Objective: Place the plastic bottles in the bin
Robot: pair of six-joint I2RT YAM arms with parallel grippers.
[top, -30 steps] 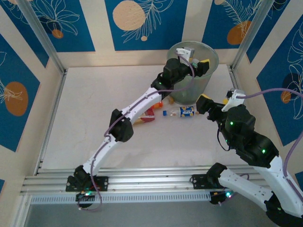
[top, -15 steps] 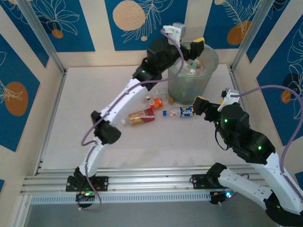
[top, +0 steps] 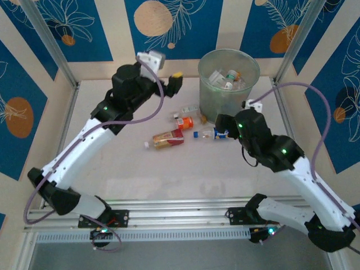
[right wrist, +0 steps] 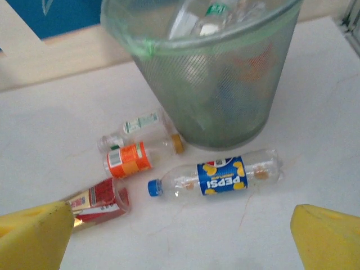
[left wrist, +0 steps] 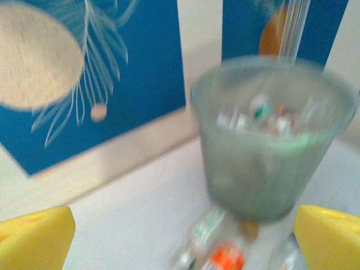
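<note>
The translucent grey-green bin [top: 228, 90] stands at the back right with several plastic bottles inside. Before its base lie a green-label bottle [right wrist: 140, 123], an orange-label one [right wrist: 129, 159], a red-label one [right wrist: 97, 202] and a blue-label one with a blue cap [right wrist: 219, 175]. My left gripper [top: 175, 83] hangs open and empty left of the bin; its blurred wrist view faces the bin [left wrist: 273, 140] and two of those bottles. High above the blue-label bottle [top: 217, 133] my right gripper [top: 223, 125] stands open, holding nothing. Both yellow fingertips [right wrist: 34, 236] frame that bottle widely.
Blue patterned wall panels and aluminium posts [top: 48, 42] close in the table at the back and sides. A rail [top: 169, 216] runs along the near edge by the arm bases. The white tabletop [top: 124, 163] lies bare left of the bottles.
My left arm has pulled back from over the bin and swung left, gripper open. My right gripper has moved a little left and down over the blue-label bottle.
</note>
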